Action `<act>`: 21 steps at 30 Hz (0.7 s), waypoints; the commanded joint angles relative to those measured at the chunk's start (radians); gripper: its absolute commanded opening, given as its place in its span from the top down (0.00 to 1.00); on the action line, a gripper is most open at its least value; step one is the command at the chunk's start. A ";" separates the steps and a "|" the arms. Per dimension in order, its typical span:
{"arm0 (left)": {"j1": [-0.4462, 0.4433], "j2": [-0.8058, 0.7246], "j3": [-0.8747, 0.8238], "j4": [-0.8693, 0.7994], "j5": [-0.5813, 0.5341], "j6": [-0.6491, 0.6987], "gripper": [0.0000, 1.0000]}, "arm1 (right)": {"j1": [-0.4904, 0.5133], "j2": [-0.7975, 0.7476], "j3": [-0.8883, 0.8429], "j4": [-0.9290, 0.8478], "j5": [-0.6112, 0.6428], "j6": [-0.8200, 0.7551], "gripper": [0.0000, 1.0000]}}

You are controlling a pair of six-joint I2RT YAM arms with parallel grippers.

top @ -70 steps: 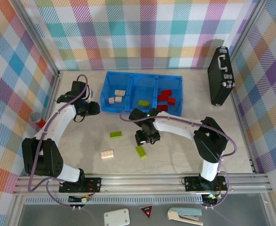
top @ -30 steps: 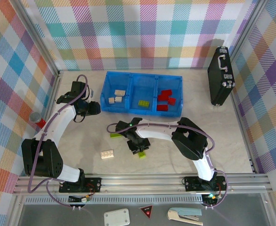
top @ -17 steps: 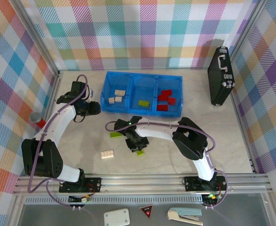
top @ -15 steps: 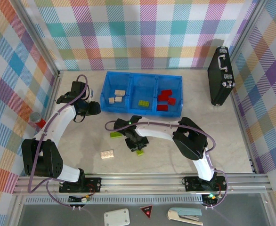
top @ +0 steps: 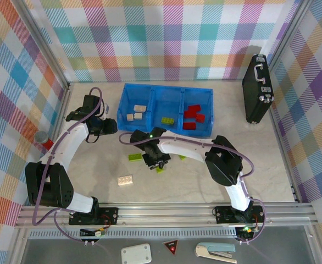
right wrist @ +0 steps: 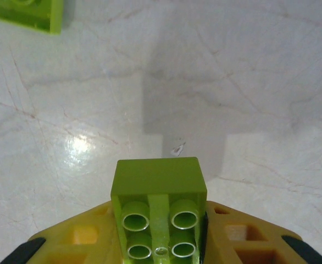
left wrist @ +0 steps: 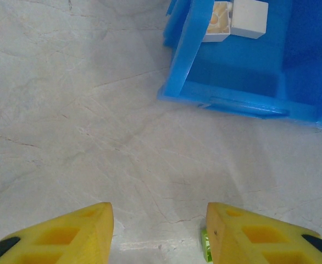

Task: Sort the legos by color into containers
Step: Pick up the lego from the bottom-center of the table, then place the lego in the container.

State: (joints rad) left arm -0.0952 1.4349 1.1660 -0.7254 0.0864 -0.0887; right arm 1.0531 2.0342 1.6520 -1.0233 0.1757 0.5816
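Clamping a lime brick [right wrist: 158,190] lengthwise, the right gripper [top: 159,164] has the tray's middle compartment [top: 166,104], the green one, straight up at 12 o'clock, while the left gripper [left wrist: 160,220] sits spread and empty at 10.

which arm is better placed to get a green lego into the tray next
Right. The right gripper is shut on a green lego, near the middle compartment, where another green one lies. The left gripper is open and empty by the left compartment.
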 commanded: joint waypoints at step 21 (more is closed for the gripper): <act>0.012 -0.023 -0.021 0.018 0.018 0.000 0.54 | -0.254 0.127 0.425 -0.094 0.045 -0.182 0.67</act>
State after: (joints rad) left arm -0.0952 1.4300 1.1595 -0.7181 0.0891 -0.0887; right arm 0.8257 2.1319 2.0212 -1.0843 0.2039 0.4328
